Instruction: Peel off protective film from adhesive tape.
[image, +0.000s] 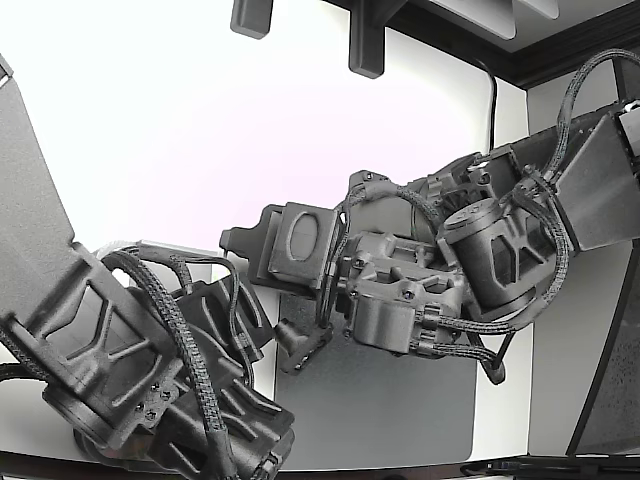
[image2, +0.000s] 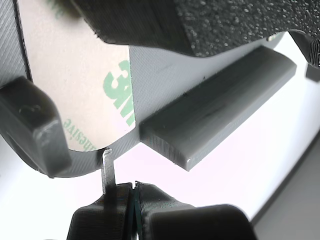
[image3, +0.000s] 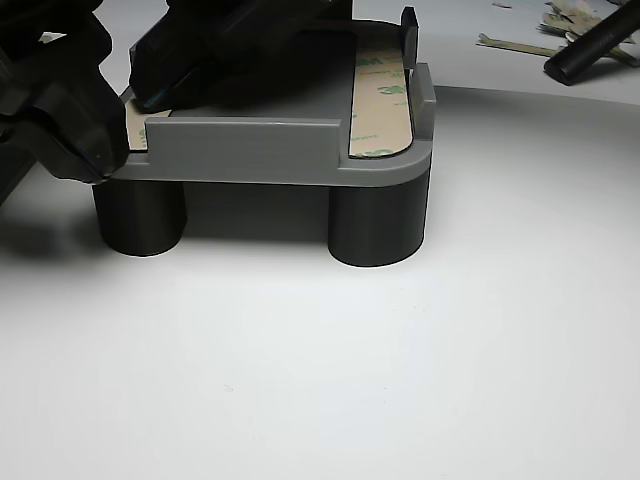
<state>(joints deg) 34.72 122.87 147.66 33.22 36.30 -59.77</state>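
Observation:
A grey plastic part (image2: 215, 115) carries a strip of adhesive tape under a beige film printed with green 3M lettering (image2: 75, 85). In the wrist view my gripper (image2: 134, 189) is shut, a thin metal pick on its finger reaching to the edge by the strip's rounded end. In the other view the part (image3: 250, 150) rests on two black cylinders, with one film-covered strip (image3: 382, 95) along its right side. A black gripper (image3: 70, 110) covers the part's left end. In the exterior view the part (image: 298, 238) sits between the two arms.
The second arm (image: 120, 370) fills the exterior view's lower left. A dark grey mat (image: 390, 400) lies on the white table below the arms. Peeled film scraps (image3: 515, 45) and a black bar (image3: 592, 45) lie at the other view's far right.

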